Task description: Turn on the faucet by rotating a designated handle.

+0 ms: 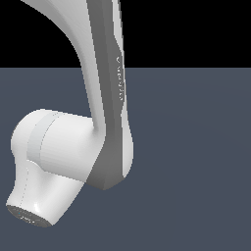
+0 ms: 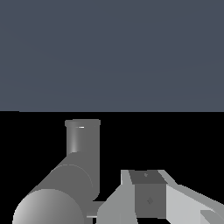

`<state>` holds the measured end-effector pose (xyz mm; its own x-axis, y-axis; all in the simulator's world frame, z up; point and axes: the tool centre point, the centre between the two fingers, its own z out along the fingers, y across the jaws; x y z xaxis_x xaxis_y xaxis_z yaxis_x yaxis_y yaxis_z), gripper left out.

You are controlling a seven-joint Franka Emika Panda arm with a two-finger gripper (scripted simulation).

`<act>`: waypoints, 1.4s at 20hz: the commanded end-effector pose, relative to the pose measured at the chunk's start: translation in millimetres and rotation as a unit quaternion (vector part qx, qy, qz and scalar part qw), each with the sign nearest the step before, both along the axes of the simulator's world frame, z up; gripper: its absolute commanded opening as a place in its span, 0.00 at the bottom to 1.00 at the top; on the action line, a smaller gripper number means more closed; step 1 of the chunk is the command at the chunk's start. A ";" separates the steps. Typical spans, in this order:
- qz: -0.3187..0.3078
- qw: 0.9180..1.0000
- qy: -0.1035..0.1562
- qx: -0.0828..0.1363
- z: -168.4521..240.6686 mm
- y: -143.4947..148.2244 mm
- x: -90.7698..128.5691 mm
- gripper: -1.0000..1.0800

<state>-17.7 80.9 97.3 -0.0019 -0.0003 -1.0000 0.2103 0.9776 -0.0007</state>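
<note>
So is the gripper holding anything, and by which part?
Cannot tell. The wrist view shows the faucet beside a blocky grey part, no clear grasp; the exterior view shows only the arm.

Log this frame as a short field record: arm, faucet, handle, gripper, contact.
arm: white robot arm fills the exterior view, blocking the work area
faucet: grey tube spout close to the camera in the wrist view
handle: not identifiable in either view
gripper: grey finger partly visible beside the spout; open or shut unclear
contact: cannot tell
</note>
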 end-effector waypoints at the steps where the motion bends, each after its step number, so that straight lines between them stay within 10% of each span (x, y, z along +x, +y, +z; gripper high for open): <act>1: 0.000 1.000 -0.001 0.000 10.4 3.5 0.9 0.00; 28: -0.002 1.000 0.008 0.000 54.0 -42.2 -9.1 0.00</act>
